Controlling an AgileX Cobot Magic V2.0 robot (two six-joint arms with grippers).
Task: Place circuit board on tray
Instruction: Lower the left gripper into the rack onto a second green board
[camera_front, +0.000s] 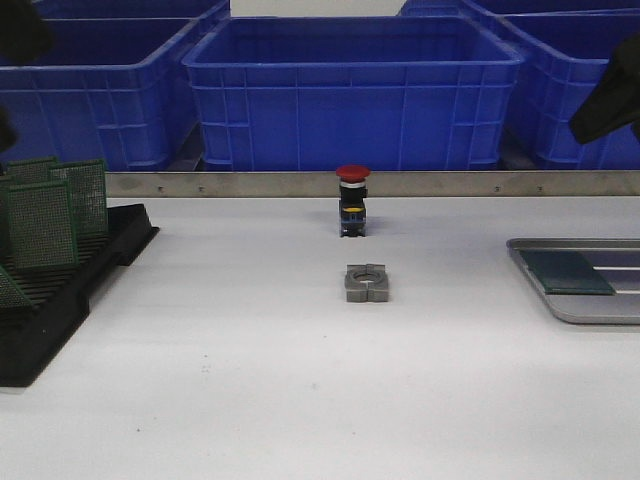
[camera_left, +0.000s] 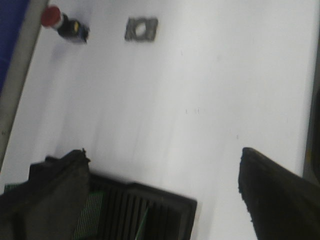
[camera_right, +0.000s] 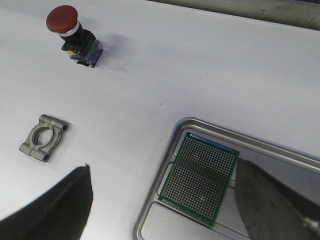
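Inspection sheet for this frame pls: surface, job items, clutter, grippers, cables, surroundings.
Surface: white table, a few small specks.
Job's things: green circuit board lies flat in the metal tray at the table's right; more boards stand in the black slotted rack at left.
Clutter: red push button and grey metal clamp block at mid table.
Grippers: left gripper open above the rack; right gripper open above the tray; both empty.
Cables: nothing seen.
Surroundings: blue bins behind a metal rail.
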